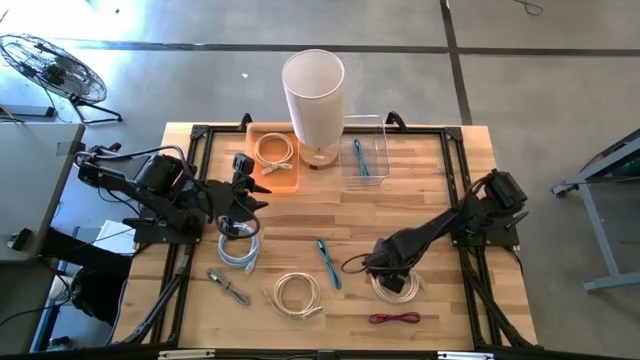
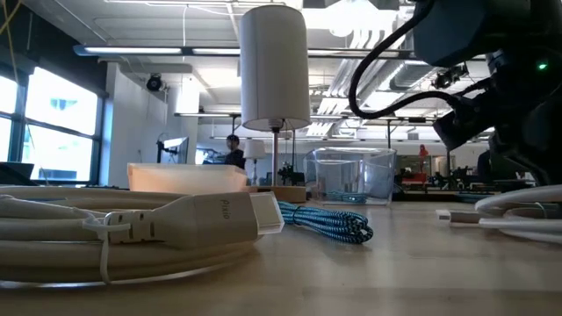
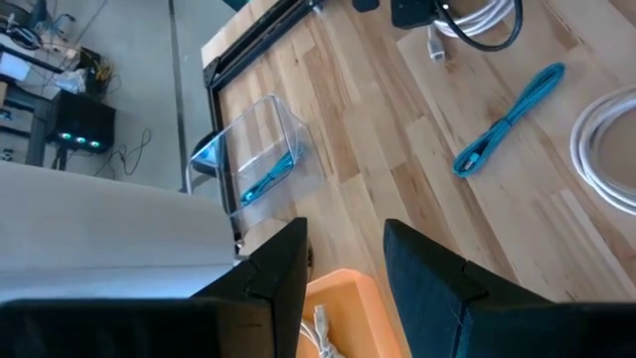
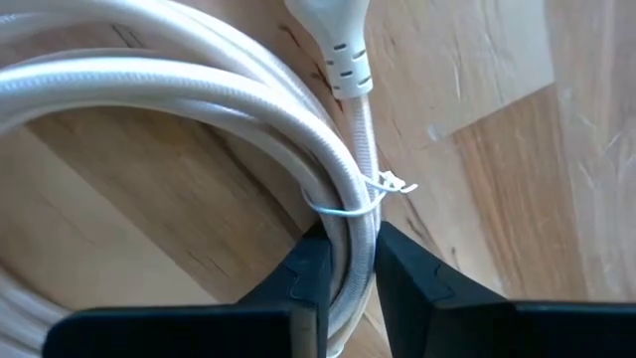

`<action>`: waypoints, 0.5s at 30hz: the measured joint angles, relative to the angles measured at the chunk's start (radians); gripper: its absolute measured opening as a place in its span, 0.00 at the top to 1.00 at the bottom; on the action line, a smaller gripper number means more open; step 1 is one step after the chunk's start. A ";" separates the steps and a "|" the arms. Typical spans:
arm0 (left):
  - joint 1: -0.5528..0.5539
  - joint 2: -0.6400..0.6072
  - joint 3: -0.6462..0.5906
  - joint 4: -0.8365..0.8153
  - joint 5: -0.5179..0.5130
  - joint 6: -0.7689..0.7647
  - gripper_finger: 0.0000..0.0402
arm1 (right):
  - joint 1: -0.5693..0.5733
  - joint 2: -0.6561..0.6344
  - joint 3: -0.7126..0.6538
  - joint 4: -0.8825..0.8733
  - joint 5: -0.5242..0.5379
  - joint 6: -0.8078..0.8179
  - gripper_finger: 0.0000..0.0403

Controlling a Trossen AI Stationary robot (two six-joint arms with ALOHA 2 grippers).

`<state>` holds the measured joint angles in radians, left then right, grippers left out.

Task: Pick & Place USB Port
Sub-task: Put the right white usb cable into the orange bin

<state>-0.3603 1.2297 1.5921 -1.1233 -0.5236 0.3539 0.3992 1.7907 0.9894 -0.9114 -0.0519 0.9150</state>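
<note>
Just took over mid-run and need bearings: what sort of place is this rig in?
Likely an open-plan lab or workshop: a concrete floor with a floor fan, ceiling strip lights, and a person at benches beyond the table.

black jointed arms, dark cables, seemingly matte

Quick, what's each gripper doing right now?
Left gripper: open, holding nothing, above the orange tray.
Right gripper: closed on the white coiled cable.

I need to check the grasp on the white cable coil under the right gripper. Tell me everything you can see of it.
The white cable coil lies flat on the wooden table, near its front right. It is a glossy braided-looking cord wound in loops, bound by a thin tie, with a white plug sticking out. The right gripper has its fingers closed around the bundled strands by the tie.
</note>
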 joint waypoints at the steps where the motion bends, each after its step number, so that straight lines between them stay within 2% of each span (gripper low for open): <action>1: 0.000 0.000 0.000 0.005 0.001 0.005 0.67 | 0.000 -0.010 -0.002 0.002 0.009 0.001 0.88; 4: 0.000 0.000 0.000 0.024 -0.006 0.037 0.67 | -0.006 -0.060 -0.006 0.021 0.084 0.024 0.88; 8: 0.000 0.000 0.000 0.067 0.011 0.057 0.67 | -0.007 -0.190 -0.005 0.062 0.169 0.061 0.88; 11: 0.000 0.000 0.000 0.133 0.038 0.061 0.67 | -0.005 -0.302 -0.005 0.154 0.230 0.047 0.88; 15: 0.000 -0.001 0.000 0.209 0.046 0.074 0.67 | -0.007 -0.452 -0.003 0.306 0.343 -0.052 0.88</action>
<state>-0.3603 1.2291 1.5921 -0.9146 -0.4771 0.4283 0.3922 1.3387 0.9859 -0.6058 0.2906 0.8632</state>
